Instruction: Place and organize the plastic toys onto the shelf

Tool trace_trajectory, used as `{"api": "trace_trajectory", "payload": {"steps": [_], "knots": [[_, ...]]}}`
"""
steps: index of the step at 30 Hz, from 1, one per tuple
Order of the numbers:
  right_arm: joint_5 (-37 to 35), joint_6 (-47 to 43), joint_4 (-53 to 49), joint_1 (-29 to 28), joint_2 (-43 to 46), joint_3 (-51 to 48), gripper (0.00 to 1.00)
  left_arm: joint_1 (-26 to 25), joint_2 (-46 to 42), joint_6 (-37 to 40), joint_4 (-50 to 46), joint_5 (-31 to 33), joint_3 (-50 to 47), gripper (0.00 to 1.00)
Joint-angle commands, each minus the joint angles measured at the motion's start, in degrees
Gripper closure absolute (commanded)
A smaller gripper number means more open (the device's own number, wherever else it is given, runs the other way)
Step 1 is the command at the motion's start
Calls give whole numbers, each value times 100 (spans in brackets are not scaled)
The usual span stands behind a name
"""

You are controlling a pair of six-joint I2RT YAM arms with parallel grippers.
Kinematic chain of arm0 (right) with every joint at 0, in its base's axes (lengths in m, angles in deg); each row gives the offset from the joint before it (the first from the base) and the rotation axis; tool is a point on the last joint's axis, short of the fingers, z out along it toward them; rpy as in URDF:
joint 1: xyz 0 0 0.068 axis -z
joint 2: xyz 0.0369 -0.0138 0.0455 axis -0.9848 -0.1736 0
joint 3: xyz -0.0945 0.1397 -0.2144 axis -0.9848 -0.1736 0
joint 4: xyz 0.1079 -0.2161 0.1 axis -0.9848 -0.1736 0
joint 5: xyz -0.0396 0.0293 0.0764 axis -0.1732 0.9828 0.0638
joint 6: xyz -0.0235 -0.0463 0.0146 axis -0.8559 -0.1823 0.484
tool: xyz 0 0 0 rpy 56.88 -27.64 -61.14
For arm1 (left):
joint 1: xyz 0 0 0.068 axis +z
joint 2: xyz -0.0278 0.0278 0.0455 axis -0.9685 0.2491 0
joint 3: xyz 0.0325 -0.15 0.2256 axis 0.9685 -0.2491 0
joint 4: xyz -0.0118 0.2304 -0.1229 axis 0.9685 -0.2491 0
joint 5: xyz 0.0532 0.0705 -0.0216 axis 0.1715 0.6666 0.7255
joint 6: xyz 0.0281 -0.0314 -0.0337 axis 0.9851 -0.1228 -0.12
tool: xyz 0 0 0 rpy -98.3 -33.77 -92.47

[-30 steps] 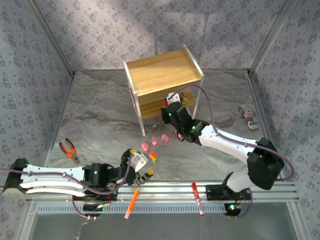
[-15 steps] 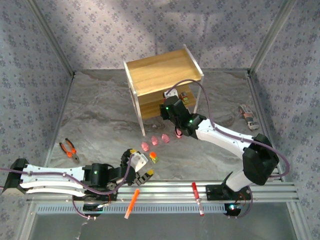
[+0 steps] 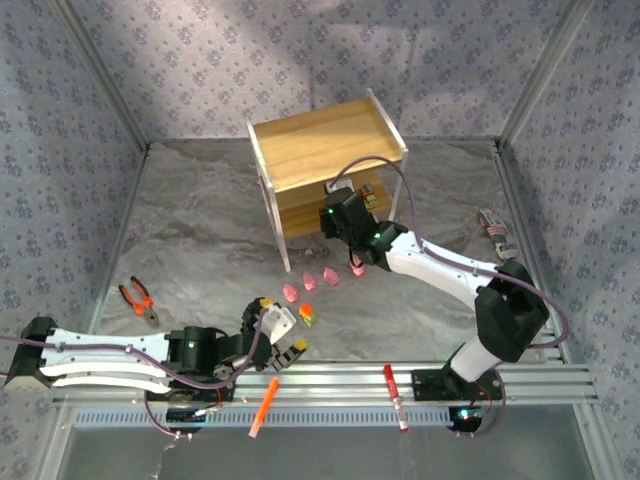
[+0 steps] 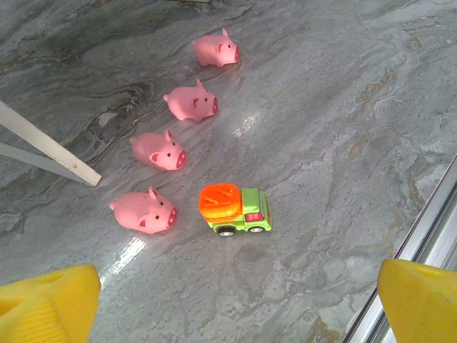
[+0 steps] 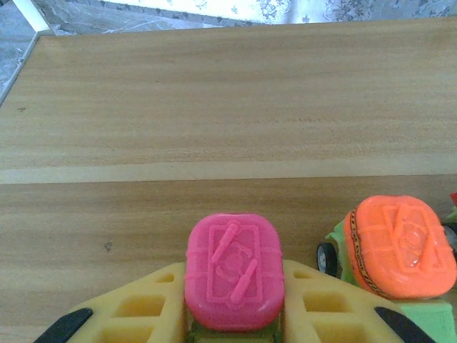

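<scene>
Pushed further into the shelf with the right tool, clamped on the pink-topped toy. Placing step; next, probably needs lowering beside orange-topped toy just right of tool, then releasing.

Top external: mounted high behind the arm bases, tilted down across the whole table toward the far wall, farthest out. Left wrist: low near the table's near edge, facing mostly right along the table, close on the pigs and orange-topped truck; top view catches both mid-table. Right wrist: at the shelf lower tier, nose-close over the pink-topped toy; shelf shared with top view.
</scene>
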Motion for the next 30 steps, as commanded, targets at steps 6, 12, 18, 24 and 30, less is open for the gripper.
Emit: {"api": "trace_trajectory", "payload": {"steps": [6,12,18,24,30], "knots": [[100,56,57,85,-147,167,76,-57,145,13,-27,33,27,0],[124,39,81,98,-222,192,75,-52,45,18,-28,31,-7,0],[159,28,96,103,-267,192,73,-54,61,20,-29,31,2,0],[172,14,83,103,-292,192,67,-52,64,16,-25,32,1,0],[159,-2,93,99,-231,166,62,-58,66,9,-26,32,2,0]]}}
